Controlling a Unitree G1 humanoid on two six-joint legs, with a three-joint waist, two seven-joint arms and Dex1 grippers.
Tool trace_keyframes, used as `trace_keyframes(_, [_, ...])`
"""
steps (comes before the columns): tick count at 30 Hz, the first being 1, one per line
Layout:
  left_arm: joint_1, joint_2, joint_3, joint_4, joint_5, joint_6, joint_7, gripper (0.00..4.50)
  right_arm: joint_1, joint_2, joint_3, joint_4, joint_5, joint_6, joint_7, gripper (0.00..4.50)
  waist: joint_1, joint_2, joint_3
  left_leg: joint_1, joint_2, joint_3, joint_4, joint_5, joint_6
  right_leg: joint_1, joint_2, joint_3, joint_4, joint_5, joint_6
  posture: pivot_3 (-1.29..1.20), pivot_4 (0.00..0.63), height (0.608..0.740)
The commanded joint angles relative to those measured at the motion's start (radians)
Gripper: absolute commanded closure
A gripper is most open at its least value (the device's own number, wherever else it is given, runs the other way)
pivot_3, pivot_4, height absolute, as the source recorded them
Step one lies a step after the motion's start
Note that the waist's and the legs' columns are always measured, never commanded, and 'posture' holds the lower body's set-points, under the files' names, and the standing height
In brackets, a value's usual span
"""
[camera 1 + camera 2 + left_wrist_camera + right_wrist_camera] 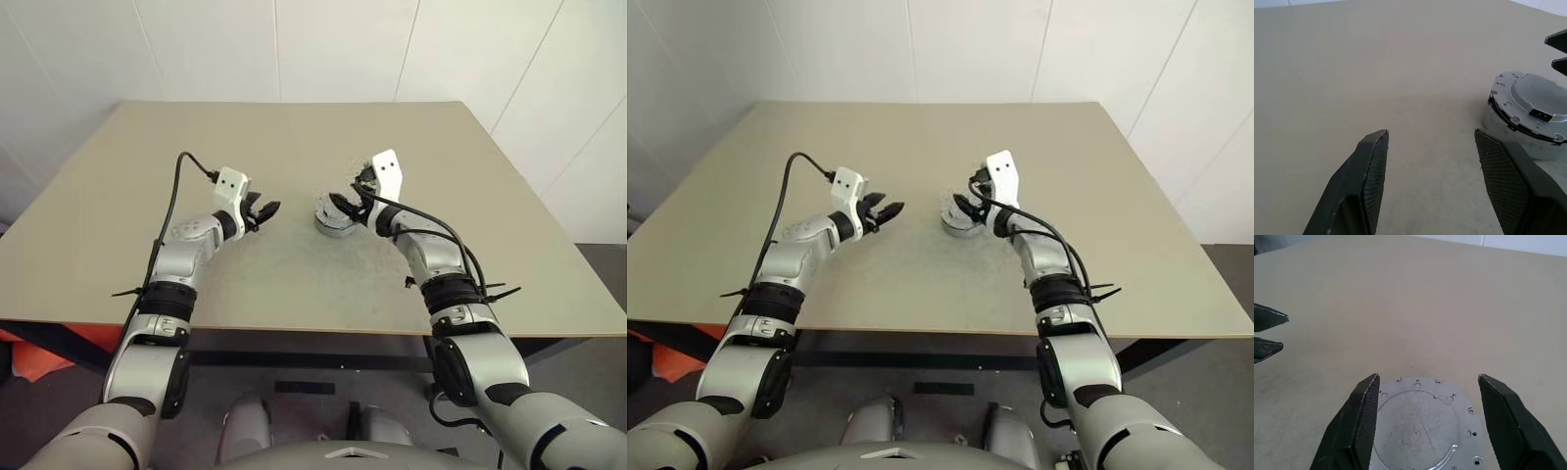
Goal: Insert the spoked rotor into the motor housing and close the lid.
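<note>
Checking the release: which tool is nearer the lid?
Right. The right tool hangs open right at the lid, fingers either side; the left tool stands open, apart to its left.

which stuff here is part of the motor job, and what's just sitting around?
Job:
- motor housing, lid on top
- right claw, open over the lid
- left claw, open, beside the housing

Just there:
- table

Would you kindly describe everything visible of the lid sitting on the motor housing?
The lid is a flat, round disc of dull silver-grey metal with a raised smooth centre, small holes around its rim and a small dark rectangular part near one edge. It lies level on top of the motor housing, near the middle of the table. The right claw hovers open over it, not touching.
</note>
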Motion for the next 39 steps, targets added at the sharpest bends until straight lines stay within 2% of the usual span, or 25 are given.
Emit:
trace_keyframes(1, [-0.026, 0.015, 0.014, -0.020, 0.000, -0.005, 0.007, 1.47, -0.026, 0.010, 0.013, 0.018, -0.018, -0.023, -0.028, 0.03, 0.000, 0.000, 0.000, 0.000, 0.000, 0.000, 0.000, 0.000, 0.000, 0.000, 0.000, 0.000, 0.000, 0.000, 0.000, 0.00, 0.000, 0.740])
trace_keyframes(13, [-0.025, 0.020, 0.014, -0.016, 0.001, 0.001, 0.023, 1.47, -0.031, 0.029, 0.042, 0.142, -0.060, -0.052, -0.057, 0.03, -0.001, 0.000, 0.000, 0.001, 0.000, 0.000, 0.000, 0.000, 0.000, 0.001, 0.000, 0.000, 0.000, 0.000, 0.000, 0.00, 0.000, 0.740])
trace_keyframes(16, [-0.022, 0.021, 0.013, -0.017, 0.003, 0.001, 0.024, 1.47, -0.035, 0.024, 0.031, 0.153, -0.055, -0.059, -0.059, 0.62, -0.001, 0.000, 0.000, 0.001, 0.000, 0.000, 0.001, 0.000, 0.000, 0.002, 0.000, 0.000, 0.000, 0.000, 0.000, 0.00, 0.000, 0.740])
trace_keyframes(18, [-0.023, 0.023, 0.013, -0.012, 0.005, -0.001, 0.024, 1.47, -0.042, 0.016, 0.024, 0.153, -0.049, -0.061, -0.054, 1.27, 0.000, 0.000, 0.000, 0.001, 0.000, 0.000, 0.001, 0.000, 0.000, 0.002, 0.000, 0.000, 0.001, 0.000, 0.000, 0.00, 0.000, 0.740])
trace_keyframes(19, [-0.024, 0.024, 0.014, -0.009, 0.006, -0.002, 0.024, 1.47, -0.044, 0.013, 0.021, 0.149, -0.046, -0.059, -0.051, 1.39, 0.000, 0.000, 0.000, 0.001, 0.000, 0.000, 0.001, 0.000, 0.000, 0.002, 0.000, 0.000, 0.001, 0.000, 0.000, 0.00, 0.000, 0.740])
trace_keyframes(39, [-0.040, 0.021, 0.012, 0.023, 0.016, -0.010, 0.023, 1.47, -0.035, -0.020, 0.026, 0.150, -0.049, -0.053, 0.016, 1.39, 0.003, 0.000, 0.000, 0.000, 0.000, 0.000, 0.001, -0.001, 0.001, 0.002, -0.001, 0.000, 0.000, 0.000, 0.000, 0.00, 0.000, 0.740])
